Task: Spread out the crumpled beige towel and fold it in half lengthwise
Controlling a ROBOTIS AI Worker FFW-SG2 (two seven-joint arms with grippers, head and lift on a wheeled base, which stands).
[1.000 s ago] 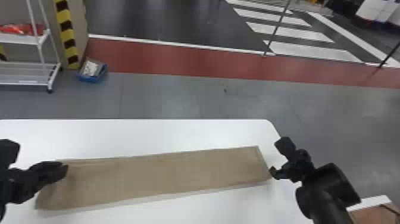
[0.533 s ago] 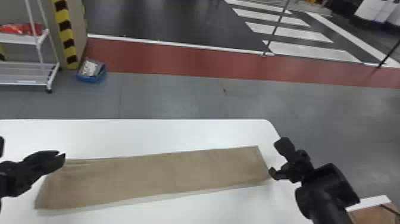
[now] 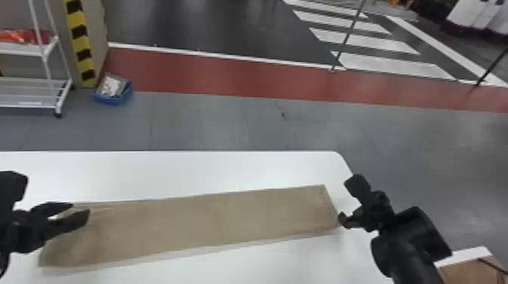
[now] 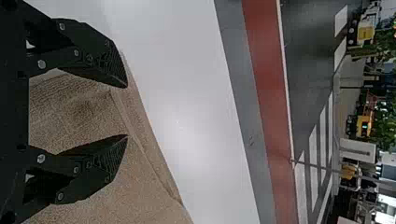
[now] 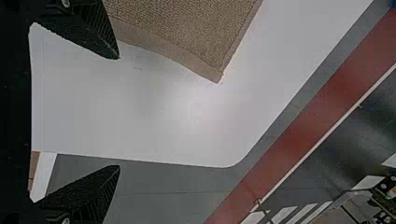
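One blue, shallow box point(image 3: 109, 100) sits on the smooth grey floor point(image 3: 226, 124), holding a pale, crinkled bundle point(image 3: 110, 86) whose contents are too small to tell. Near it stands a white rack point(image 3: 22, 50) of slim posts, its upper shelf bearing something red and rumpled point(image 3: 20, 36), beside a post with slanting yellow and black bands point(image 3: 79, 32). The beige towel point(image 3: 211, 219) lies on the smooth white table point(image 3: 189, 170) as a long, narrow folded strip, coarse and pebbly in weave, with a flatter, finer hem point(image 4: 144, 135) and a shallow wrinkle toward its left end. Over that end is the left gripper point(image 3: 80, 211), its ridged black fingers parted, clasping nothing. By the towel's right end, the right gripper point(image 3: 346, 200) is likewise released, fingers wide apart, nothing held between them.
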